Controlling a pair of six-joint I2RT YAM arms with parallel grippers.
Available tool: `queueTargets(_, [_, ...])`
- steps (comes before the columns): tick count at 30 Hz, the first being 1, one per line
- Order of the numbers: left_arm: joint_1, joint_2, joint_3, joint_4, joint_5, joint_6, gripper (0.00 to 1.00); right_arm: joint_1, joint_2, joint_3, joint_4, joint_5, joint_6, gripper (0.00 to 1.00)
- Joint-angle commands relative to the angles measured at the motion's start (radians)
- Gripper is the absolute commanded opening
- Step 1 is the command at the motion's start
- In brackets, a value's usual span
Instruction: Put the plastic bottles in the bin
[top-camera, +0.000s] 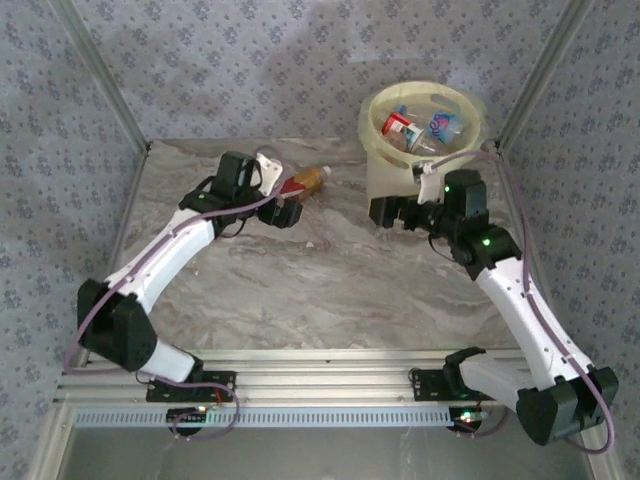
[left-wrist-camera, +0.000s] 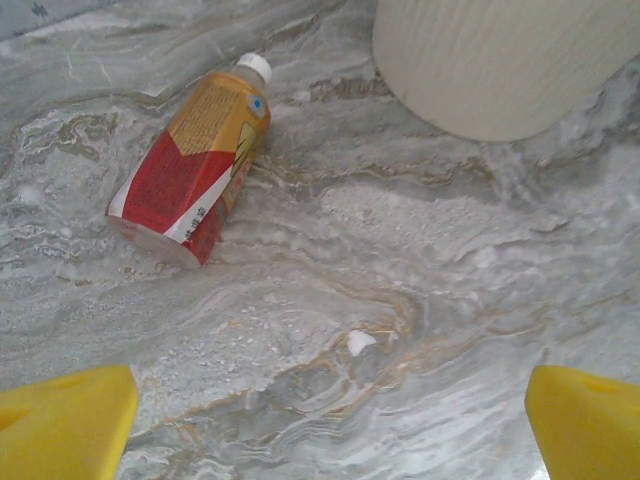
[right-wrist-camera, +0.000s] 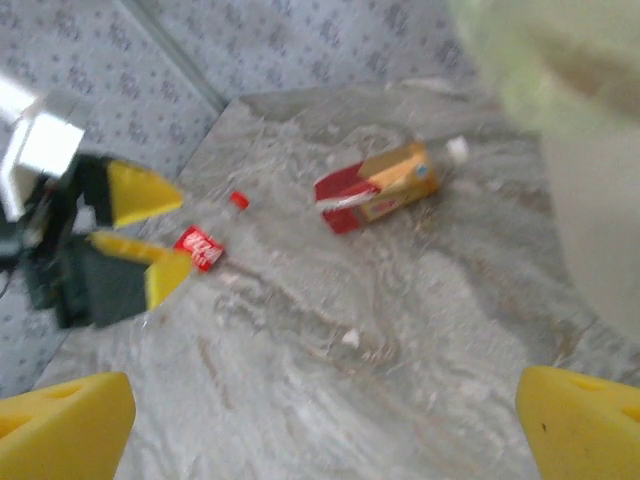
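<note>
We're lining up left gripper, jaws wide and empty, on the orange red-labelled bottle upper left; next probably needs descending and closing. Right gripper wide too, empty.

— Where do we have our left arm?
— Folded at the elbow out to the left, with the forearm reaching forward and inward. Our left gripper sits raised at its end, jaws wide, holding nothing.
— And its fingertips?
— We see one yellow tip at each lower corner of the left wrist view, well apart.
— Our right arm?
— It rises from its base, bends out to the right, then stretches forward and inward. Our right gripper points left, towards the other arm.
— Jaws?
— Spread wide and empty. The two grippers face each other, well apart.
</note>
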Motion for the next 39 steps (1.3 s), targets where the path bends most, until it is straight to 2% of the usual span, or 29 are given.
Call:
queueTargets(1, [0.02, 0.086, 0.084, -0.064, -0.038, 0.092, 1.0, 0.033, -0.04, -0.08, 0.076, -0.026, 0.044, 1.0])
queueTargets(6, [0.064, 0.264, 0.209, -0.091, -0.021, 0.123, 1.0, 0.086, -0.031, -0.185, 0.178, -0.045, 0.095, 1.0])
queueTargets(15, [0.101, 0.562, 0.522, -0.199, -0.045, 0.203, 1.0, 0.183, 0.019, -0.258, 0.234, -0.02, 0.112, 1.0])
queueTargets(20, [0.133, 0.709, 0.718, -0.326, 0.0, 0.248, 1.0, 0.209, 0.03, -0.272, 0.244, -0.003, 0.121, 1.0])
queueTargets(30, [0.172, 0.873, 0.934, -0.441, 0.111, 0.298, 1.0, 0.221, 0.021, -0.276, 0.216, 0.013, 0.118, 1.0])
queueTargets(39, [0.171, 0.92, 0.959, -0.439, 0.171, 0.305, 1.0, 0.223, 0.042, -0.253, 0.198, 0.011, 0.119, 1.0])
